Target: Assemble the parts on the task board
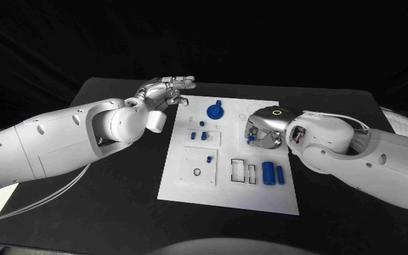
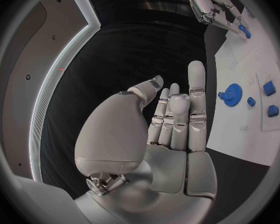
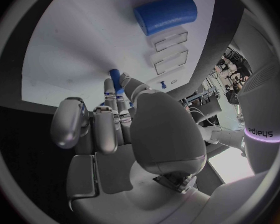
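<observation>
Fingers of the right hand pinched a small blue peg over the white board; blue cylinders lay just beside them. Left hand hung open, fingers apart, beside the board above the surface.

A robotics lab: black table, white task board, dark backdrop.
</observation>
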Controlling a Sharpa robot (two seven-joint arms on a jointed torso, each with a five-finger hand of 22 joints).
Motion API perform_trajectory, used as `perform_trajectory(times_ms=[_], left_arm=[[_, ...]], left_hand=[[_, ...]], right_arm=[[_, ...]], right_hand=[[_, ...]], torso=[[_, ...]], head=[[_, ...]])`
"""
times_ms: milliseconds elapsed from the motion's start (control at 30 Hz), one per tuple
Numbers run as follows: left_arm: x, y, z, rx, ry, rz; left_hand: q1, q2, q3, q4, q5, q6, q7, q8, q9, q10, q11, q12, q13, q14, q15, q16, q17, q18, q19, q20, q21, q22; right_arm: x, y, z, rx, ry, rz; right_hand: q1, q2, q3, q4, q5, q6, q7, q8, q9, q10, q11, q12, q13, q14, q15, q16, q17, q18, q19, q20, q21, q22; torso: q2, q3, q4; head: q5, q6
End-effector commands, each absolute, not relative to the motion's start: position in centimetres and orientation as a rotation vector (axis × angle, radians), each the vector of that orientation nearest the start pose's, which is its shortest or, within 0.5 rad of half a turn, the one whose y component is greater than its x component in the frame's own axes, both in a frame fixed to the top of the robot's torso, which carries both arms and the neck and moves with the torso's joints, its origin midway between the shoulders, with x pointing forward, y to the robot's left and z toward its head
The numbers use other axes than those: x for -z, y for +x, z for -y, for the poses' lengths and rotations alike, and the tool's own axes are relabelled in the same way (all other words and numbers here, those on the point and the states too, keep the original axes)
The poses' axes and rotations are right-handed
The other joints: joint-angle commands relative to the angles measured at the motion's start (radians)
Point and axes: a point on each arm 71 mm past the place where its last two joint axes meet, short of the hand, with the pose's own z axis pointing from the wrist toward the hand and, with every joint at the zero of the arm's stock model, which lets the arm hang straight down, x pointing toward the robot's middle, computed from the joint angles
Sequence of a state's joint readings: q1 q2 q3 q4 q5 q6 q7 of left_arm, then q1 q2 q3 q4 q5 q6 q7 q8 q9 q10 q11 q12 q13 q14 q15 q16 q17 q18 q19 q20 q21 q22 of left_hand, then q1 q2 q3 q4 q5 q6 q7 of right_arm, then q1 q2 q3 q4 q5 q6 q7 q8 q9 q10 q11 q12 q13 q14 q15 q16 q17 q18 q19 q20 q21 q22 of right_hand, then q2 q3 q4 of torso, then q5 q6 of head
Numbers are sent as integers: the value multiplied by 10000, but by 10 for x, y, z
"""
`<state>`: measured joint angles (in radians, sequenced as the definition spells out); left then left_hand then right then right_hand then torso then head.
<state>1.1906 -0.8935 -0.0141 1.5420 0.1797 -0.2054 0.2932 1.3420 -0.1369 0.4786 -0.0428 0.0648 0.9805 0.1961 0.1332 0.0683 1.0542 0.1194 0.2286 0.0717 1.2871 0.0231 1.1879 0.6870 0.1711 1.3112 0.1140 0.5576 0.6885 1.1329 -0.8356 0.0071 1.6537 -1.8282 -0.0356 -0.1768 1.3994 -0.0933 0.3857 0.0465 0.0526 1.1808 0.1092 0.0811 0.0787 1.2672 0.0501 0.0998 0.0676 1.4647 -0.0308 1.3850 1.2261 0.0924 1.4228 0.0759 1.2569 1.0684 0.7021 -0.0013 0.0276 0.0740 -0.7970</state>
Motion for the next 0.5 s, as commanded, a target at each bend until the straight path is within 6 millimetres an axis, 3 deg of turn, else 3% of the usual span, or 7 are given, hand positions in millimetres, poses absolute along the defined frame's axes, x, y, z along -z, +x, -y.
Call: perform_trajectory(times_ms=[33,200,333,500], left_arm=[[180,486,-224,16452,-13544,-14603],[180,487,-226,16386,-13542,-14589],[181,488,-227,16347,-13546,-14575],[181,488,-227,16334,-13548,-14574]], left_hand=[[-6,35,-61,-1,3,-67,8,59,1,-60,15,29,-10,-61,25,45,8,84,-34,18,-37,-16],[-6,35,-61,-1,3,-67,8,59,1,-60,15,29,-10,-61,25,45,8,84,-34,18,-37,-16],[0,44,-64,-8,4,-82,10,68,1,-80,17,44,-9,-62,27,53,7,85,-35,20,-37,-17],[0,44,-64,-8,4,-82,10,68,1,-80,17,44,-9,-62,27,53,7,85,-35,20,-37,-17]], right_arm=[[197,445,153,-5151,-6066,-17043],[189,440,150,-5570,-5812,-16519],[183,438,153,-5652,-5621,-16334],[171,433,157,-5769,-5414,-16220]], right_hand=[[283,284,231,-118,-27,199,-37,99,87,252,-110,91,68,491,-97,65,62,51,3,-125,62,53],[386,348,485,-298,-28,299,-23,132,133,448,-135,66,90,505,-120,113,140,32,32,-175,115,130],[388,344,580,-364,-26,329,-25,139,153,517,-145,45,97,507,-128,123,154,30,37,-189,125,145],[376,269,629,-438,-28,352,-18,143,170,547,-145,9,99,507,-132,129,162,29,37,-198,128,149]], torso=[[-7,3,-3],[-5,26,11],[-14,-10,6],[-16,-7,-8]], head=[[-12,1],[4,9],[9,-3],[81,2]])
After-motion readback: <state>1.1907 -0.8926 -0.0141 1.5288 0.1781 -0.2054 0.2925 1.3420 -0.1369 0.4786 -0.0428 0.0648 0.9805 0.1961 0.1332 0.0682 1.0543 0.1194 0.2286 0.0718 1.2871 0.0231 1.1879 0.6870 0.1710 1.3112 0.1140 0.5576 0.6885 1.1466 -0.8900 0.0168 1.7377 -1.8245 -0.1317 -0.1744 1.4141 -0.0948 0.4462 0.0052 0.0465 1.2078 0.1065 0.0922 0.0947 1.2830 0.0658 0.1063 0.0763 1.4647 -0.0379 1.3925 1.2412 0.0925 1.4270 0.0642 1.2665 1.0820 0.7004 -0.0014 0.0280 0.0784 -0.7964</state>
